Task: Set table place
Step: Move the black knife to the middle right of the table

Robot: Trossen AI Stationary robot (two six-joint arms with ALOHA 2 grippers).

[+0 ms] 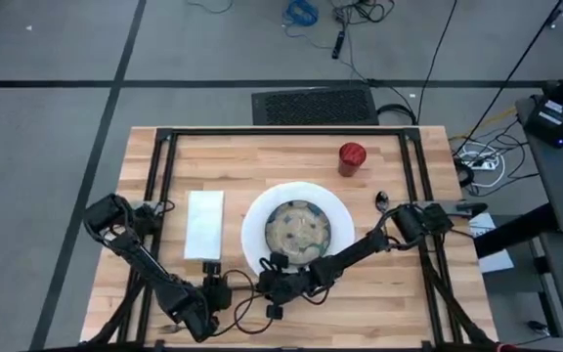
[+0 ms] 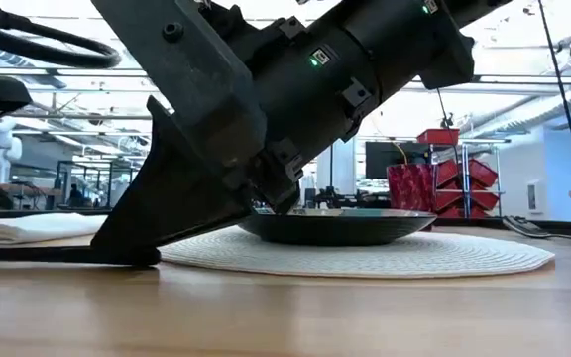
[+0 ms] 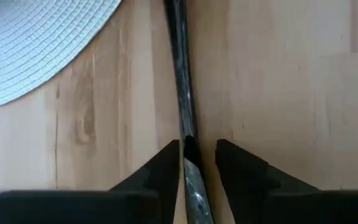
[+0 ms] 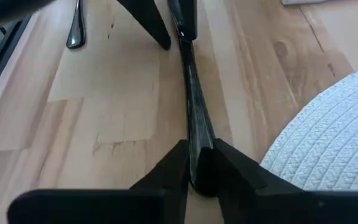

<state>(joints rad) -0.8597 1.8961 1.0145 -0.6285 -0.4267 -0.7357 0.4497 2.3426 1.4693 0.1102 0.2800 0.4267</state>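
Seen from overhead, a pale plank wooden bench (image 1: 262, 161) with a black metal frame carries a large round white placemat (image 1: 256, 232) holding a speckled beige bowl (image 1: 299, 227). A folded white cloth napkin (image 1: 204, 224) lies just beside the placemat, and a small red cup (image 1: 352, 156) stands near the far edge. A dark metal spoon (image 1: 381, 200) rests beside the placemat. The left claw (image 1: 220, 291) and right claw (image 1: 270, 286) meet near the placemat's front rim.
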